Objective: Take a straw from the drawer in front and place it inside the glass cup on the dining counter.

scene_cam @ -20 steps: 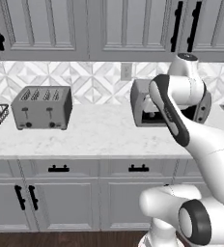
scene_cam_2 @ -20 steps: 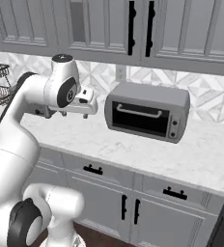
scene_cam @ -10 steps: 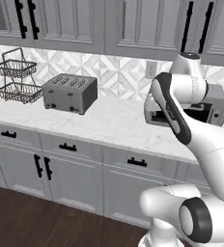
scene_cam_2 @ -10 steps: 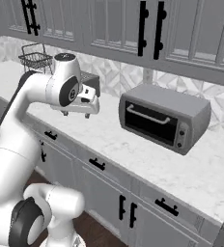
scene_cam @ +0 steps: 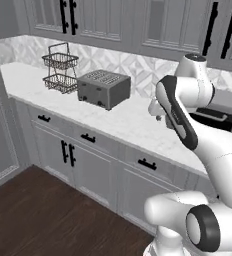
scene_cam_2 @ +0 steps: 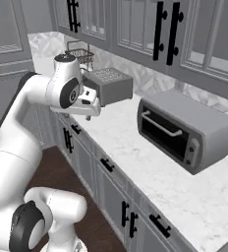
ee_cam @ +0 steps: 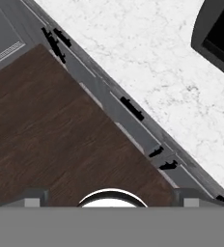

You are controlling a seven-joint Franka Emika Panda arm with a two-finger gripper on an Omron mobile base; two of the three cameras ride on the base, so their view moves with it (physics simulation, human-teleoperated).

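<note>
Base swung left, toaster [scene_cam: 103, 88] farther | right view: toaster oven [scene_cam_2: 185, 130] | gripper [scene_cam_2: 97, 100] jaws unclear

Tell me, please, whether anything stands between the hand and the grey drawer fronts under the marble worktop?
Nothing visible does. The open hand hangs near the front edge of the white marble worktop. Only open air lies between it and the shut grey drawer fronts above the dark wooden floor.

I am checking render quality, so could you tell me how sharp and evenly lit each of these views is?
Left base view: soft, even light, toaster slightly blurred. Right base view: toaster oven fairly crisp, faint shadow beneath it. Hand view: marble worktop and drawer handles soft-edged, no glare.
</note>
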